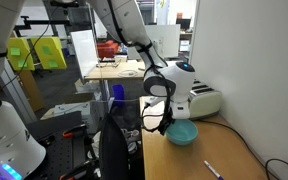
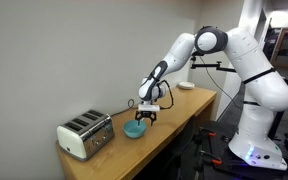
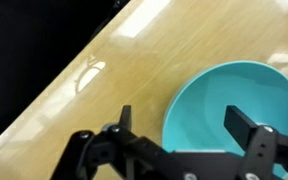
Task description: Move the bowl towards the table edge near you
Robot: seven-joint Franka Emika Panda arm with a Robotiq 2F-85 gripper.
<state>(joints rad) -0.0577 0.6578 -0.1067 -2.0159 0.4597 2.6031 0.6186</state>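
Note:
The teal-blue bowl sits on the light brown wooden table, in front of the white toaster. It shows in both exterior views, here too. In the wrist view the bowl fills the right side. My gripper is open and straddles the bowl's rim: one finger is outside over the wood, the other inside over the bowl. In the exterior views the gripper hangs at the bowl's side nearest the table edge.
A white toaster stands behind the bowl against the wall; it also shows here. A pen-like object lies on the table. A black chair stands beside the table edge. A white dish sits at the table's far end.

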